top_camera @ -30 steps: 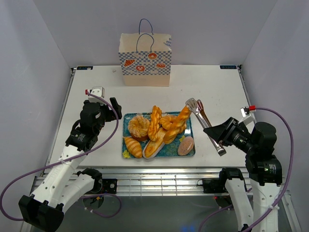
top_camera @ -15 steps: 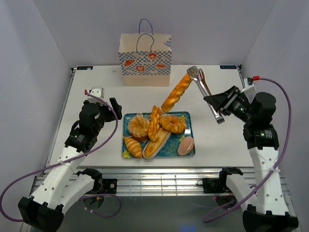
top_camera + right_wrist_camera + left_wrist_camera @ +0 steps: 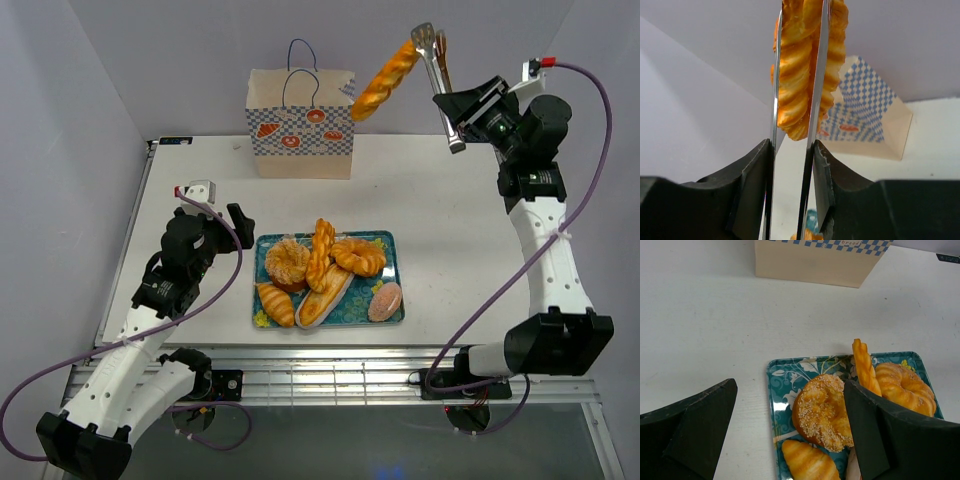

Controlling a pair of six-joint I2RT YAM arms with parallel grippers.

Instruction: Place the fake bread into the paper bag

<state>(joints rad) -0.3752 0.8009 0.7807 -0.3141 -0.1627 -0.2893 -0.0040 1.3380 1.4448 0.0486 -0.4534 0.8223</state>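
Right tool (image 3: 790, 155): pressed onto the handle end of the metal tongs (image 3: 440, 68), held high above the far right part of the table (image 3: 430, 200).
Metal tongs: both arms run out from between the right tool's fingers and squeeze the twisted loaf (image 3: 385, 78) at their tips.
Twisted loaf: in the air, tilted, out past the right tool and to its left. Its lower end shows at the upper right corner of the paper bag (image 3: 300, 125) in the top view. Whether it hangs over the bag's mouth cannot be told.
Paper bag: upright at the far edge of the table, below and left of the right tool and well ahead of the left tool (image 3: 790, 384).
Left tool: fingers spread with nothing between them, low over the table, and facing the far left corner of the teal floral tray (image 3: 392, 262).
Teal floral tray: near the middle of the table, well below the right tool and just right of the left tool.
Bread on the tray: a sesame-crusted round bun (image 3: 286, 262) sits closest to the left tool. A croissant (image 3: 275, 303) lies nearer the arm bases. A twisted stick (image 3: 321, 250), a ring bun (image 3: 358, 255) and a baguette (image 3: 322, 290) are piled in the middle. A pink-topped bun (image 3: 384, 300) sits at the side farthest from the left tool.
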